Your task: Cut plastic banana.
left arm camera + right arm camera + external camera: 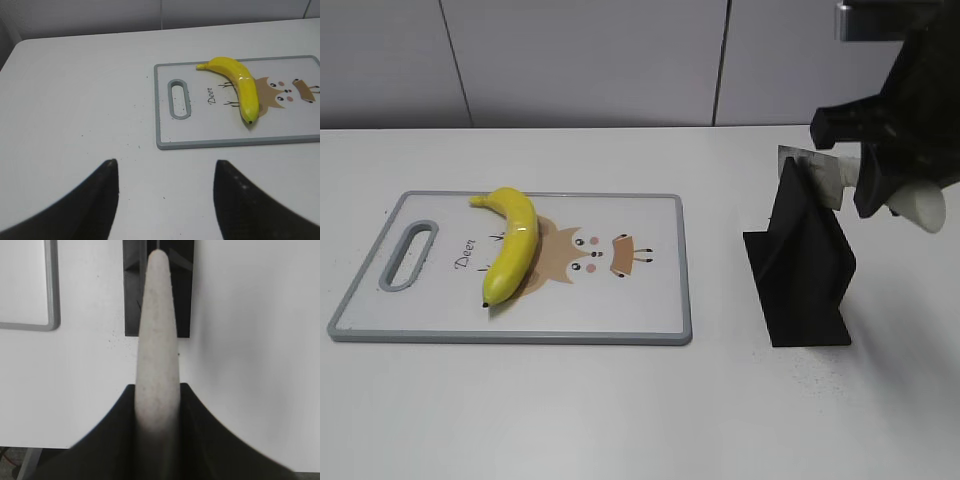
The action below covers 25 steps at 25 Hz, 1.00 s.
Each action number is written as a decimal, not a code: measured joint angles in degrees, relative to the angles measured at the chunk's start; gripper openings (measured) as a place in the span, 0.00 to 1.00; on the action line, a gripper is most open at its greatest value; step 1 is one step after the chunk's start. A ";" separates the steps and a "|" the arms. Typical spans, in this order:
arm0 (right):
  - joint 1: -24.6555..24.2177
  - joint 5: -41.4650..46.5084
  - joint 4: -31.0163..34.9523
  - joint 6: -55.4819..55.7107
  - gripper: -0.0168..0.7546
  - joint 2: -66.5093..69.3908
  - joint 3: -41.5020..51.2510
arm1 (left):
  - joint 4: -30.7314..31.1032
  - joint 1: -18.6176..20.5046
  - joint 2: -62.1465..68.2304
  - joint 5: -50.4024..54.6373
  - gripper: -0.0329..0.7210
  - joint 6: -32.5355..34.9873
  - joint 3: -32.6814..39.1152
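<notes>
The yellow plastic banana [512,243] lies whole on the left half of a white cutting board [620,315] with a grey rim and a deer drawing. It also shows in the left wrist view [240,82]. My right gripper [873,180] is shut on the white handle of a knife [923,208], whose blade sits at the top of a black stand [805,275]. In the right wrist view the handle [159,335] runs between the jaws [158,392] toward the stand [132,295]. My left gripper [165,165] is open and empty, above bare table near the board's corner [162,142].
The board's handle slot [408,255] is at its left end. The white table [620,410] spreads around the board and stand. A grey panelled wall stands behind. A corner of the board shows in the right wrist view [50,322].
</notes>
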 joint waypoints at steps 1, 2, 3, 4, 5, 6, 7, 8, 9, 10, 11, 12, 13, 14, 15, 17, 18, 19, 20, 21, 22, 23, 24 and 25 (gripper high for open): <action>0.00 0.27 -0.03 -0.01 0.26 -0.06 -1.11 | 0.00 0.00 0.00 0.00 0.82 0.00 0.00; 0.00 0.64 -0.17 -0.01 0.26 -0.12 -2.25 | 0.00 0.00 0.00 0.00 0.82 0.00 0.00; 0.00 0.72 -0.28 0.09 0.26 -0.12 -3.12 | 0.00 0.00 0.00 0.00 0.82 0.00 0.00; 0.00 0.88 -0.48 0.09 0.26 -0.12 -4.14 | 0.00 0.00 0.00 0.00 0.82 0.00 0.00; 0.00 1.15 -0.65 0.16 0.26 -0.12 -5.09 | 0.00 0.00 0.00 0.00 0.82 0.00 0.00; 0.00 1.37 -0.77 0.21 0.26 -0.12 -5.79 | 0.00 0.00 0.00 0.00 0.82 0.00 0.00; 0.00 1.41 -0.93 0.21 0.26 -0.12 -6.53 | 0.00 0.00 0.00 0.00 0.82 0.00 0.00; 0.00 1.41 -1.11 0.22 0.26 -0.12 -7.15 | 0.00 0.00 0.00 0.00 0.82 0.00 0.00; 0.00 1.41 -1.30 0.22 0.26 -0.12 -7.57 | 0.00 0.00 0.00 0.00 0.82 0.00 0.00; 0.00 1.41 -1.46 0.22 0.26 -0.12 -7.78 | 0.00 0.00 0.00 0.00 0.82 0.00 0.00; 0.00 1.41 -1.52 0.22 0.26 -0.12 -7.84 | 0.00 0.00 0.00 0.00 0.82 0.00 0.00; 0.00 1.41 -1.54 0.22 0.26 -0.12 -7.84 | 0.00 0.00 0.00 0.00 0.82 0.00 0.00; 0.00 1.47 -1.66 0.22 0.26 -0.12 -7.84 | 0.00 0.00 0.00 0.00 0.82 0.00 0.00; 0.00 1.47 -1.92 0.22 0.26 -0.12 -7.84 | 0.00 0.00 0.00 0.00 0.82 0.00 0.00; 0.00 1.47 -2.20 0.22 0.26 -0.12 -7.84 | 0.00 0.00 0.00 0.00 0.82 0.00 0.00; 0.00 1.54 -2.91 0.27 0.26 -0.12 -7.84 | 0.00 0.00 0.00 0.00 0.82 0.00 0.00; 0.00 1.54 -3.13 0.27 0.26 -0.12 -7.84 | 0.00 0.00 0.00 0.00 0.82 0.00 0.00; 0.00 1.54 -3.27 0.27 0.26 -0.15 -7.84 | 0.00 0.00 0.00 0.00 0.82 0.00 0.00; 0.00 1.54 -3.35 0.27 0.26 -0.15 -7.90 | 0.00 0.00 0.00 0.00 0.82 0.00 0.00; 0.00 1.60 -3.40 0.27 0.26 -0.15 -8.03 | 0.00 0.00 0.00 0.00 0.82 0.00 0.00; 0.00 1.60 -3.47 0.27 0.26 -0.15 -8.45 | 0.00 0.00 0.00 0.00 0.82 0.00 0.00; 0.00 1.60 -3.68 0.27 0.26 -0.15 -8.97 | 0.00 0.00 0.00 0.00 0.82 0.00 0.00; 0.00 1.64 -3.88 0.27 0.26 -0.15 -9.49 | 0.00 0.00 0.00 0.00 0.82 0.00 0.00; 0.00 1.64 -4.10 0.27 0.26 -0.19 -10.18 | 0.00 0.00 0.00 0.00 0.82 0.00 0.00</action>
